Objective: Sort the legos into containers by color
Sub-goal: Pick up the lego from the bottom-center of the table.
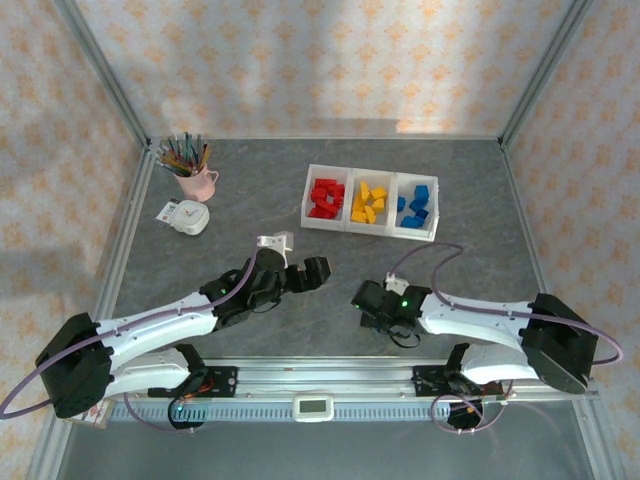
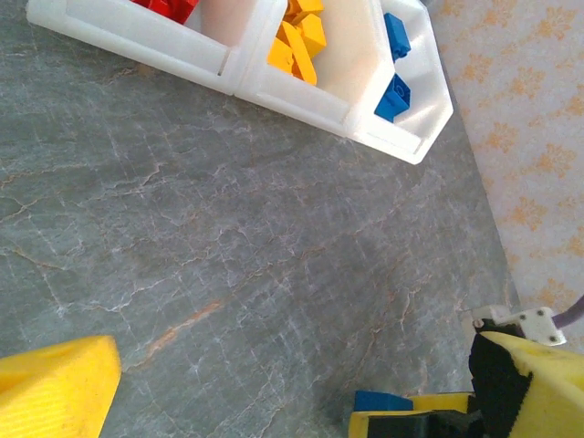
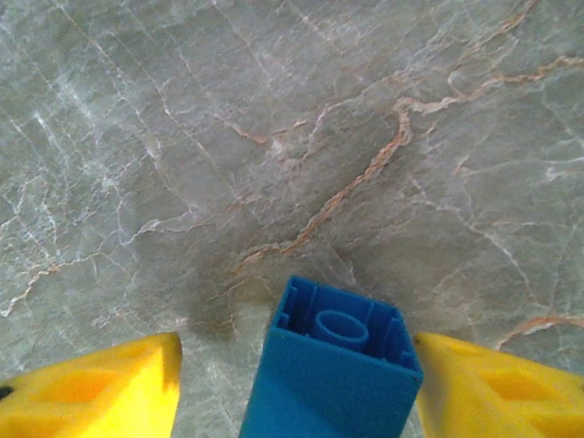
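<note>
A blue brick (image 3: 328,374) sits between the yellow fingers of my right gripper (image 3: 294,365), hollow underside facing the wrist camera. It touches the right finger, and a gap shows at the left finger, so the gripper is open, low over the table at centre right (image 1: 368,300). The same brick (image 2: 383,400) peeks out at the bottom of the left wrist view. My left gripper (image 1: 310,272) hangs open with nothing in it (image 2: 292,401). The white three-bin tray (image 1: 368,232) at the back holds red bricks (image 1: 326,197), yellow bricks (image 1: 368,203) and blue bricks (image 1: 414,206).
A pink mug of pencils (image 1: 197,183) and a small white clock (image 1: 186,216) stand at the back left. Grey marbled tabletop (image 1: 450,270) lies between the grippers and the tray. Metal frame rails run along the table's edges.
</note>
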{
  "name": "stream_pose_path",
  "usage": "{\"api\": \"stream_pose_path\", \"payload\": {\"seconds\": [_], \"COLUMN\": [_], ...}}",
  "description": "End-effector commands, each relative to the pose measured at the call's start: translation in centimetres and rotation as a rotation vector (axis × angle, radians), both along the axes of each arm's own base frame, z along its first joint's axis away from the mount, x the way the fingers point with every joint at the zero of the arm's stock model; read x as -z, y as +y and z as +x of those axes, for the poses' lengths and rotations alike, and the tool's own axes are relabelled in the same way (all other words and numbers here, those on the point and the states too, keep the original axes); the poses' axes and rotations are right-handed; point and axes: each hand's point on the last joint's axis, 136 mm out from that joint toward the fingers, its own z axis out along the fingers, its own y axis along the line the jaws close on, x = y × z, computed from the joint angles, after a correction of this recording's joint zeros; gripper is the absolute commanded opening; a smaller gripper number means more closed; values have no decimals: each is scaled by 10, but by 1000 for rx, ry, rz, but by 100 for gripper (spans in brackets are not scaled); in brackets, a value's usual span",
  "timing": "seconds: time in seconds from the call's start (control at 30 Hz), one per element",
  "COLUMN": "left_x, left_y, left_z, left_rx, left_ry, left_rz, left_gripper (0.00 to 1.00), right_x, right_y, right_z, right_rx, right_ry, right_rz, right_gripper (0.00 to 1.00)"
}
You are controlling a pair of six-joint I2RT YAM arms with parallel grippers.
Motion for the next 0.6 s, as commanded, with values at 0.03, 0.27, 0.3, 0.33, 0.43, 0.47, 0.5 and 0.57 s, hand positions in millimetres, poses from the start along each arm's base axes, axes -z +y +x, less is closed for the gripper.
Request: {"api": "stream_pose_path", "payload": {"seconds": [0.03, 0.27, 0.3, 0.33, 0.43, 0.47, 0.5, 0.57], "left_x": [-1, 0, 0, 0, -2, -2, -4, -5], "left_y": [4, 3, 4, 4, 5, 5, 5, 5], "left_z": [0, 0, 0, 0, 1, 1, 1, 2], "left_rx": [-22, -21, -23, -24, -27, -28, -29, -32], "left_ry": [-7, -4, -5, -5, -7, -7, -10, -16], "left_rz": [3, 7, 8, 8, 8, 9, 7, 2], "left_gripper": [99, 99, 99, 99, 99, 99, 99, 99], "right_x": [-5, -4, -4, -5, -11, -14, -17, -23], "right_y": [7, 10, 9, 10, 12, 12, 13, 14], "right_z": [10, 15, 16, 16, 20, 21, 23, 28], "right_rx": [-1, -36, -39, -45, -59, -62, -64, -68], "right_ry": [-45, -55, -58, -62, -82, -91, -103, -122], "right_rz": [8, -28, -36, -35, -30, -30, -29, -34], "right_gripper": [57, 44, 42, 40, 35, 34, 33, 31]}}
